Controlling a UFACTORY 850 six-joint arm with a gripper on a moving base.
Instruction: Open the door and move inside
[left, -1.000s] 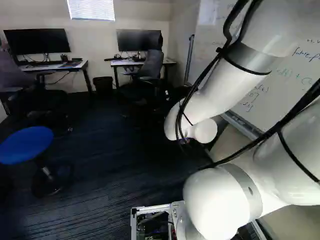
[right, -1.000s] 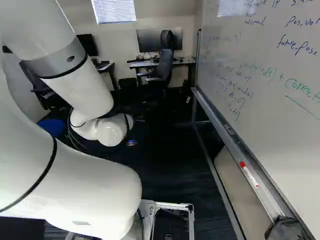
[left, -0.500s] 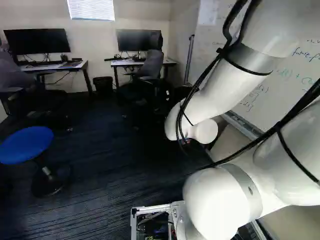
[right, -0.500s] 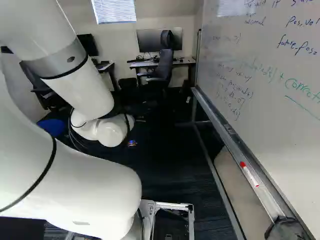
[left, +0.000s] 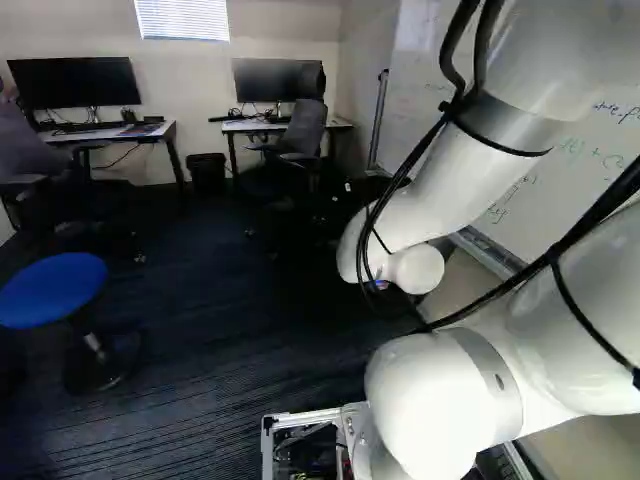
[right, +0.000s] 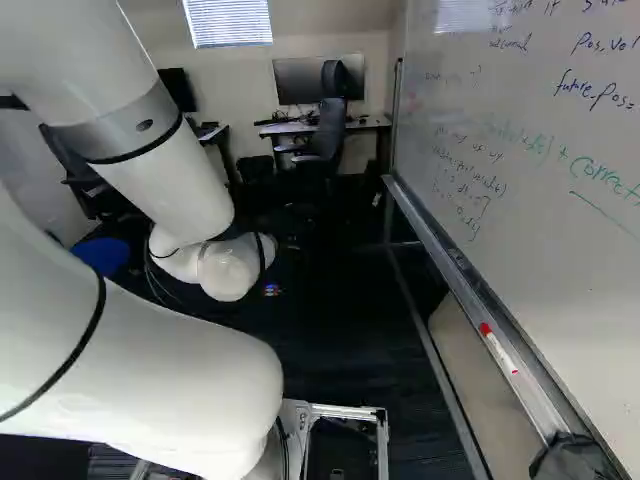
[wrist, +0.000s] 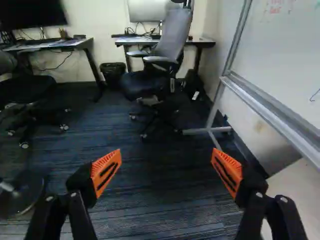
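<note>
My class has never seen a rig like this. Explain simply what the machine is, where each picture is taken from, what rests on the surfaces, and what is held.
The machine is a white robot arm on a moving base. Two pictures come from that base, behind the arm, from its left and right. The third comes from the wrist, looking along the black jaws, whose orange pads stand wide apart with nothing held between them.

Ahead, a monitor stands on a desk behind a gray chair. What looks like a red-and-white marker lies on the ledge of the whiteboard. I cannot make out a door.
</note>
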